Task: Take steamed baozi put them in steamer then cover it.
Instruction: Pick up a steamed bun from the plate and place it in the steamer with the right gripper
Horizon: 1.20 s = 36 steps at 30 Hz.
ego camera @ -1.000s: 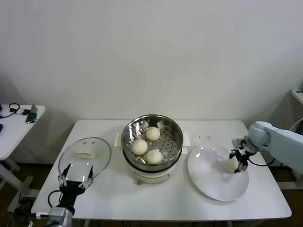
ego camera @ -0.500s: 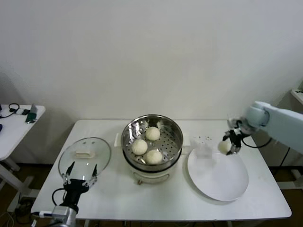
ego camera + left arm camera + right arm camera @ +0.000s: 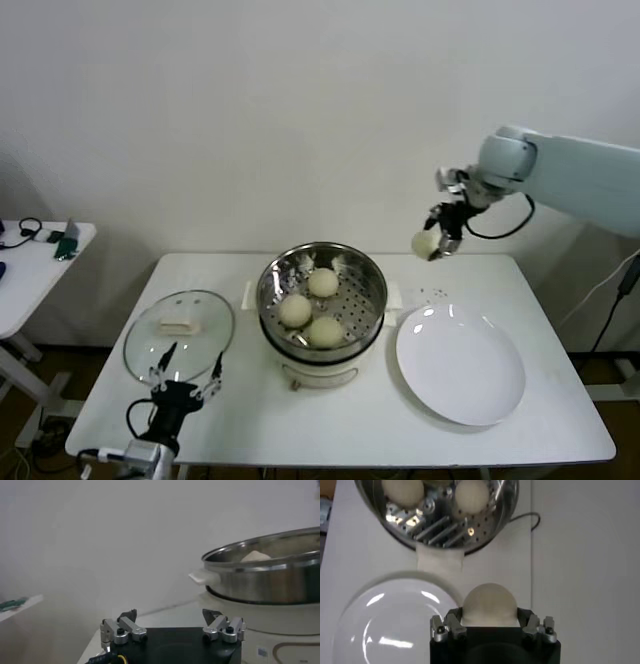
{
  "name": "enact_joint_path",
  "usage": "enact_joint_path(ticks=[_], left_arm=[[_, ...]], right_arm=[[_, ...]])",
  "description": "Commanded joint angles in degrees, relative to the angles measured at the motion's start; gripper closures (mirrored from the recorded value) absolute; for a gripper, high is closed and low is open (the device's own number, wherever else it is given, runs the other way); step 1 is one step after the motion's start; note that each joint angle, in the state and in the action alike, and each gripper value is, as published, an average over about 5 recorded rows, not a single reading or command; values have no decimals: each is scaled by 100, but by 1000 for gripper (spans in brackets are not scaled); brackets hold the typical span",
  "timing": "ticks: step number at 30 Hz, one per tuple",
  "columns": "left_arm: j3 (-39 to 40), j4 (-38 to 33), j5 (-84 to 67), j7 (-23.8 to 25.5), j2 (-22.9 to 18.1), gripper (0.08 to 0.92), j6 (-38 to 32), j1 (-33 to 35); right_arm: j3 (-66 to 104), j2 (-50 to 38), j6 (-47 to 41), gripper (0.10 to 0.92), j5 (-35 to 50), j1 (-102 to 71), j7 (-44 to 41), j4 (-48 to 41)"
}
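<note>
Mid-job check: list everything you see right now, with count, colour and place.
baozi in steamer: three, cream-white, on the perforated tray
held baozi: one, cream-white, in the air above the table, right of the steamer
steamer: one, shiny steel, table centre
cover: one, clear glass, flat left of steamer
plate: one, white, right of steamer
side table: one, white, far left
right end effector: shut on held baozi
left end effector: open, near the cover's front edge

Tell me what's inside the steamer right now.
Three steamed baozi sit on the perforated tray inside the steamer. A fourth is held in the right gripper, raised above the table. Whatever lies under the tray is hidden.
</note>
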Motion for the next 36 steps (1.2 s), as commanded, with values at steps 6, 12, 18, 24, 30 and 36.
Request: enact_joint_path(ticks=[6, 12, 18, 24, 30, 36], left_arm=[[139, 26, -102, 18, 131, 177, -27, -31], [163, 73, -107, 17, 166, 177, -30, -57], [143, 106, -156, 20, 174, 177, -34, -83], [93, 155, -206, 18, 205, 177, -50, -79], [99, 206, -208, 14, 201, 177, -51, -107], [109, 214, -196, 9, 189, 177, -35, -141]], right_arm=[[-412, 1429, -622, 313, 1616, 155, 884, 496], [-464, 1540, -756, 305, 1506, -211, 1064, 696], [-547, 1602, -757, 308, 1276, -515, 1146, 639], [-599, 1563, -759, 304, 1025, -721, 1156, 567], [-583, 1570, -752, 304, 870, -814, 1130, 483], [-567, 1569, -758, 306, 805, -830, 1130, 478]])
